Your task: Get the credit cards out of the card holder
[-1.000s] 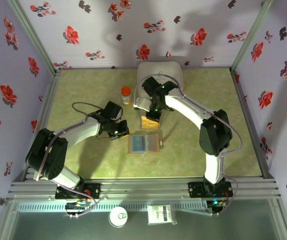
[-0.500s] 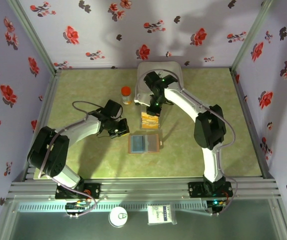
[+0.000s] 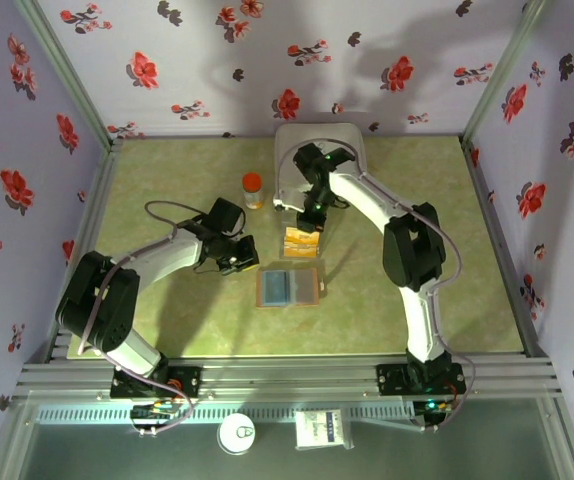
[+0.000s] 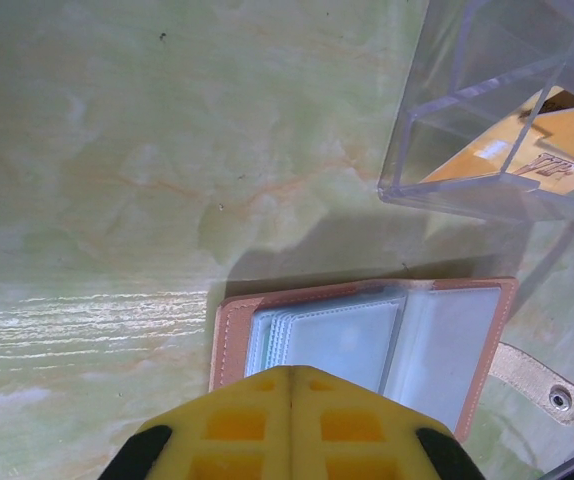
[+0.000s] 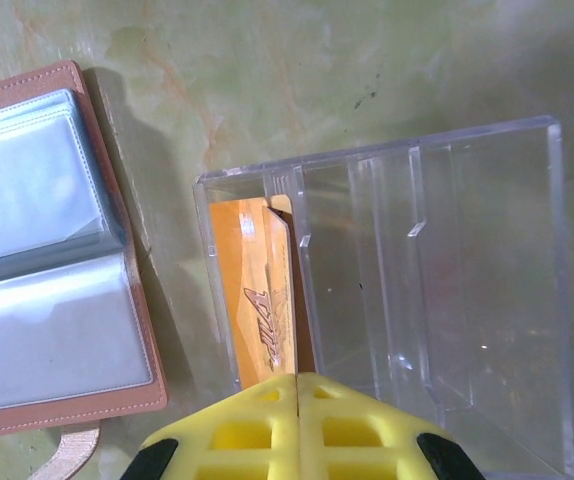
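Change lies with the right gripper (image 5: 297, 378): clenched, it has drawn back toward the white case (image 3: 355, 142), baring the orange card (image 3: 299, 241) in the clear box's (image 5: 447, 280) end compartment. The left gripper (image 4: 289, 374), clenched, stays beside the open card holder (image 3: 289, 287) on the desk (image 3: 167, 180).

Right tool (image 3: 310, 214) now farther back, nearer the white case (image 3: 353, 141)
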{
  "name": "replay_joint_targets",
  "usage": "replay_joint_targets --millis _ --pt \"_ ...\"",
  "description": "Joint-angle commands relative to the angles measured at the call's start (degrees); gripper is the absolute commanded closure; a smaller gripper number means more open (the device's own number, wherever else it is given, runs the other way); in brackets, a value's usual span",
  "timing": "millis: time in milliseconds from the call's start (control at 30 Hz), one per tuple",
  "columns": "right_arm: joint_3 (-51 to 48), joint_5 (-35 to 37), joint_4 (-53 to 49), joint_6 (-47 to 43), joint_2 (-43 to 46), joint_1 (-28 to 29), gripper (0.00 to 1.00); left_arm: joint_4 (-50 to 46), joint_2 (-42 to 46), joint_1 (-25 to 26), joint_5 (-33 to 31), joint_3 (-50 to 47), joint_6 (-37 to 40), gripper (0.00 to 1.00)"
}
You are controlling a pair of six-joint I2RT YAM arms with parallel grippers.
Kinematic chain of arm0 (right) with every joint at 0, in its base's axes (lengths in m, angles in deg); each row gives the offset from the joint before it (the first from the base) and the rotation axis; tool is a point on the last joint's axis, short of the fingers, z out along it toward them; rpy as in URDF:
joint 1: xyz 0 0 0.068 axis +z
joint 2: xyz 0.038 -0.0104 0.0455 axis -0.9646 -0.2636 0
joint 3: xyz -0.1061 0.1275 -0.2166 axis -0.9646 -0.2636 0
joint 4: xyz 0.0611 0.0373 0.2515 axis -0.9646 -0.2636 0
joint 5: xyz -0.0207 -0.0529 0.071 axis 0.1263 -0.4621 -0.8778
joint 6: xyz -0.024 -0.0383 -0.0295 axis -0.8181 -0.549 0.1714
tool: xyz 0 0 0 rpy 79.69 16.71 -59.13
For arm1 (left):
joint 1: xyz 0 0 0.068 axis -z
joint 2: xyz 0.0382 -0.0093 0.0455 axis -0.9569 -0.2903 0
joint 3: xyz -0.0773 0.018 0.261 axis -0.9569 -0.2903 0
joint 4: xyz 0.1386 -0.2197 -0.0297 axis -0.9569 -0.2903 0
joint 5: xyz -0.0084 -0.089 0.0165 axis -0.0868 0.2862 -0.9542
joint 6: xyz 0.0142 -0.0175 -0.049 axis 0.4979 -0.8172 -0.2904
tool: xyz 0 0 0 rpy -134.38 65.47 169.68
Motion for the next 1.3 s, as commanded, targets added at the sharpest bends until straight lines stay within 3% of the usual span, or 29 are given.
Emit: replay_joint_targets --millis 0,133,233,367,633,767,1033,1267 --pt "0.9 -1.2 -2.3 -1.6 -1.5 -0.5 1.0 -0.8 -0.5 -0.6 0.4 1.0 1.3 1.0" --pt "0.9 -1.8 -2.3 -1.2 -2.4 -0.4 0.99 -0.7 -0.4 -0.5 0.4 1.0 1.2 1.0" --pt "1.0 -1.9 -2.0 -0.6 -2.3 -0.4 0.87 -0.6 -0.6 -0.6 0.3 1.0 1.1 1.0" --pt "1.0 -3.2 -1.3 0.2 -0.7 -0.4 0.81 -0.7 -0.8 -0.6 0.5 1.3 1.3 1.0" --pt "-4.9 -3.7 6.2 5.6 5.3 -0.4 0.81 -0.2 -1.1 -0.6 0.7 1.1 1.4 1.0" --pt "-11.2 -3.3 15.5 14.0 9.3 -0.5 0.82 0.5 -1.2 -0.5 1.1 0.7 1.2 1.0" --pt "-26.3 -3.3 37.0 39.6 17.7 0.2 0.83 1.1 -1.2 -0.5 1.3 -0.2 1.1 1.0" --pt "-33.0 0.8 42.9 54.2 21.0 4.3 0.85 1.2 -1.0 -0.3 1.6 -1.6 0.8 1.0"
